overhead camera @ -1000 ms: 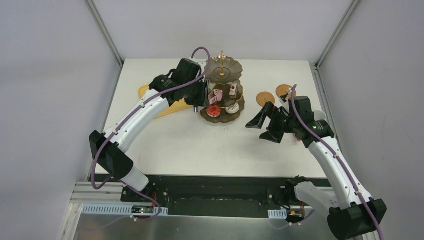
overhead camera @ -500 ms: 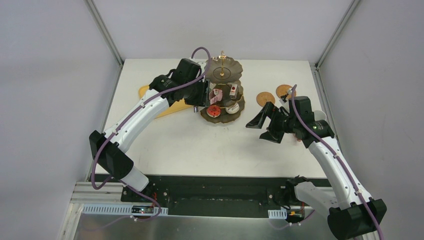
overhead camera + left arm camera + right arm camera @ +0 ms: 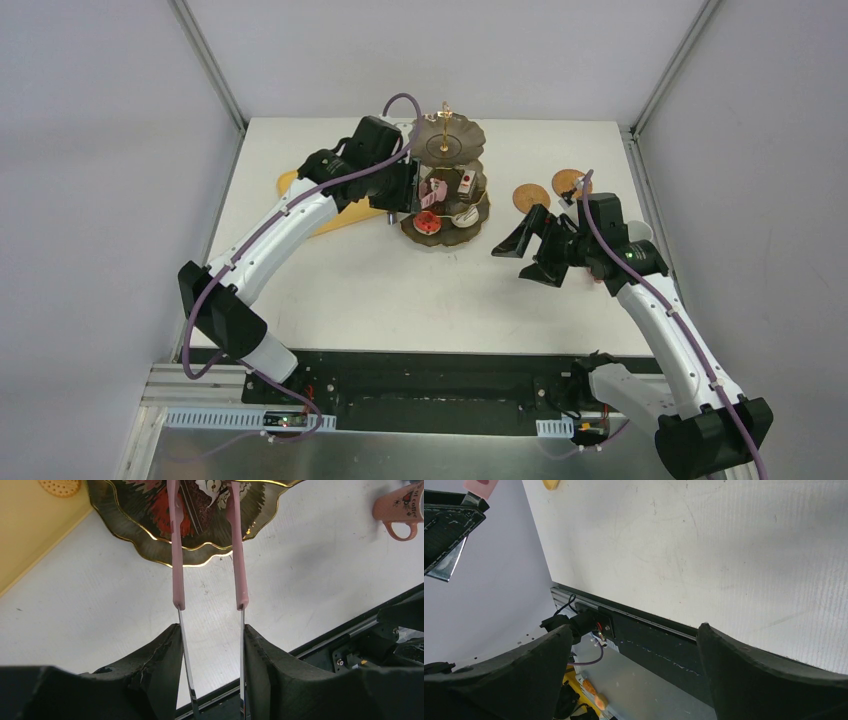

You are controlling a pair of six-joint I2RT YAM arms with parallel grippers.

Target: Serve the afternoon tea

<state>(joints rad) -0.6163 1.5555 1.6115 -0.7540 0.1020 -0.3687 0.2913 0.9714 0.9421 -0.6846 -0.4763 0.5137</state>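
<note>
Left gripper point(image 3: 210, 628): clamped on a pair of tongs point(image 3: 178, 580), one steel arm against each finger, the arms standing apart.
Tongs' tips: their pink ends reach ahead of the fingers, over the rim of the stand point(image 3: 131, 536) and onto its middle tier.
Left wrist view only: a red cake point(image 3: 161, 514) lies beside the left pink tip; whether either tip touches a cake cannot be told.
Also there only: a pinkish cup point(image 3: 397, 509) on its side, far right of the tongs, and a cookie point(image 3: 60, 486) on a yellow board point(image 3: 25, 535) to their left.
Overhead view only: the stand's three tiers with the gold rod, and two coasters point(image 3: 531, 196) beyond the right gripper, near the table's point(image 3: 380, 290) far right.
Right gripper point(image 3: 635, 630): jaws spread wide with nothing between them, hovering over bare table, well apart from the stand.
Right wrist view: only the tabletop and the black rail point(image 3: 649, 630) at its near edge lie under the fingers.
In the way: the upper tiers hide much of the bottom tier from above.
Since a second ago: both arms and the stand sit where they were; there is a slight shift at the tongs, too small to make out whether they opened or closed.
</note>
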